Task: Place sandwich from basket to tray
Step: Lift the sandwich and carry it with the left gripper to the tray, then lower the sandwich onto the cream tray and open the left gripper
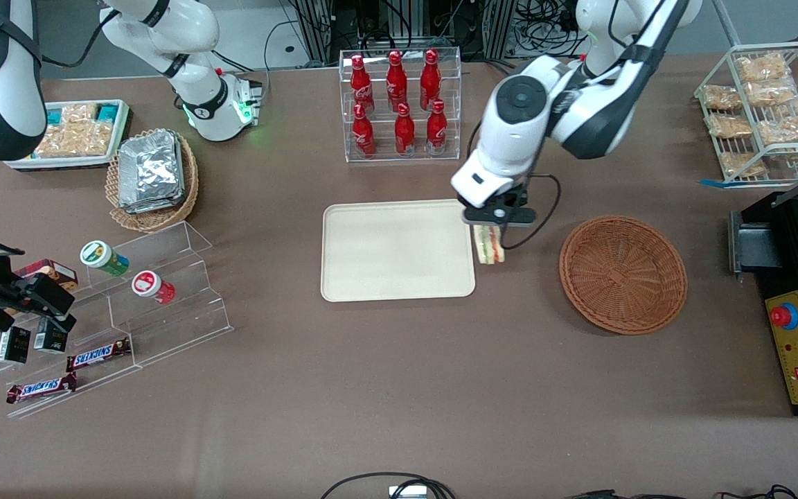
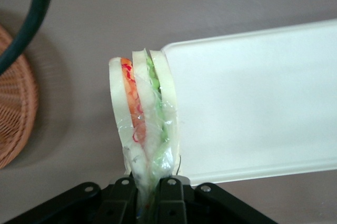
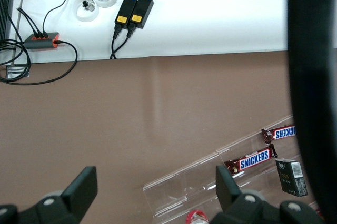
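My left gripper (image 1: 490, 229) is shut on the clear-wrapped sandwich (image 1: 490, 245), which hangs in the air between the cream tray (image 1: 397, 251) and the reddish-brown round basket (image 1: 623, 274). The wrist view shows the wedge (image 2: 143, 113) pinched at its narrow end between both black fingers (image 2: 122, 199), its bread edges with orange and green filling just over the tray's rim (image 2: 174, 103). The basket (image 2: 13, 103) lies apart from it with nothing inside. The tray is bare.
A clear rack of red bottles (image 1: 399, 104) stands farther from the front camera than the tray. Toward the parked arm's end are a tan oval basket of foil packets (image 1: 152, 173) and a clear stepped stand (image 1: 108, 305) with snacks. A black machine (image 1: 794, 305) sits at the working arm's end.
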`<state>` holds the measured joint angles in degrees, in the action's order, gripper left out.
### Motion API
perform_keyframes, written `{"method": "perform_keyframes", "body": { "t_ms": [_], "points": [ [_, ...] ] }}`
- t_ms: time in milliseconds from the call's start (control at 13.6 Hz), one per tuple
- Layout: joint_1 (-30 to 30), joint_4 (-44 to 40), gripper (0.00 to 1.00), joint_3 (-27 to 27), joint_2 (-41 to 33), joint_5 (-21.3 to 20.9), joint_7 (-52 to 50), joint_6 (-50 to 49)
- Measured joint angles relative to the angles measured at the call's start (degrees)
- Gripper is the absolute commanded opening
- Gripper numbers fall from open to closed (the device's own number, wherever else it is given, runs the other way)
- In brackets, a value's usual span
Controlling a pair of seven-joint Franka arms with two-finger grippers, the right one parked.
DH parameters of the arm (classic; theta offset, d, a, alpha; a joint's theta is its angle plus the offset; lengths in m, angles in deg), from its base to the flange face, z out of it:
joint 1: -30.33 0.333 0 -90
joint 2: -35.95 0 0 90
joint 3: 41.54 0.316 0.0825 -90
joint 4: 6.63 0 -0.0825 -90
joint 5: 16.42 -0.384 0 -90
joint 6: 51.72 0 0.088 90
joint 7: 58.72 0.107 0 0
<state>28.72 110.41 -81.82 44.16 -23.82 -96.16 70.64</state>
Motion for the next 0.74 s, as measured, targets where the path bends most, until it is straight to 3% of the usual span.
{"method": "perform_keyframes", "body": {
  "t_ms": [294,735],
  "points": [
    [-6.62,-2.49,0.06,-0.07,8.38,-4.47,-2.31,1.45],
    [-7.56,-4.95,0.08,0.01,18.72,-7.42,-2.55,3.43]
  ]
}}
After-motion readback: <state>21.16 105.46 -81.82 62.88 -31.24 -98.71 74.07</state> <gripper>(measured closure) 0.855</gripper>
